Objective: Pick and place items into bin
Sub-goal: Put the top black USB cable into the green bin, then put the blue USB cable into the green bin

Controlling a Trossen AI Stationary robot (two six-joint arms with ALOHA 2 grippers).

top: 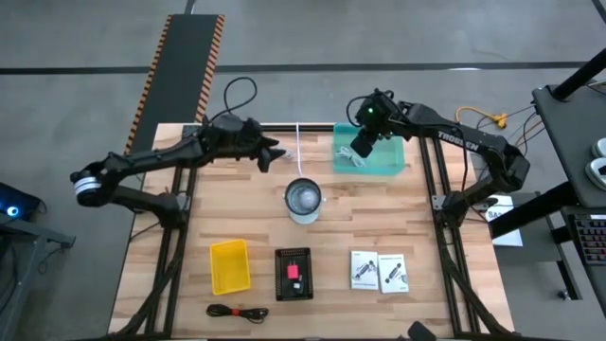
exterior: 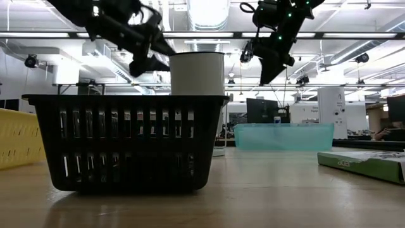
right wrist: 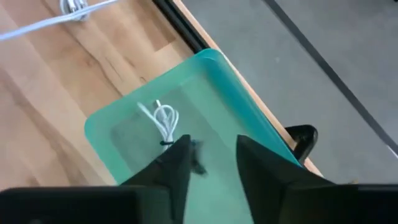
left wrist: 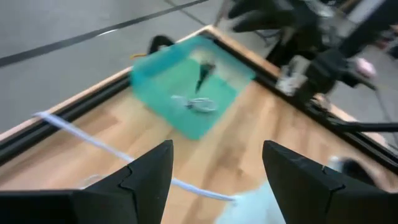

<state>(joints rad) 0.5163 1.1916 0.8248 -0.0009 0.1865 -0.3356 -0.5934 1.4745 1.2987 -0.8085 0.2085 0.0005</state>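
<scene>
A pale wooden table [top: 331, 227] on a grey floor carries everything. The right hand [top: 361, 148] hangs over the translucent teal plastic bin [top: 390, 156] at the far edge, its fingers [right wrist: 177, 163] slightly apart and gripping nothing. Directly below it, inside the bin, lies a coiled white cable [right wrist: 163, 119], which the wrist views show clearly and the low view hides behind the bin's wall. The left hand [top: 268, 152] hovers beside the bin, fingers [left wrist: 152, 171] spread wide and empty, above a loose white cord [top: 298, 142] stretched on the table. Nearer, between the hands, stands a round white lamp. Farther toward the front edge sit a yellow plastic basket [top: 229, 265], a black mesh basket [top: 294, 275], two white printed packets [top: 379, 271] and a black coiled cable [top: 239, 311].
</scene>
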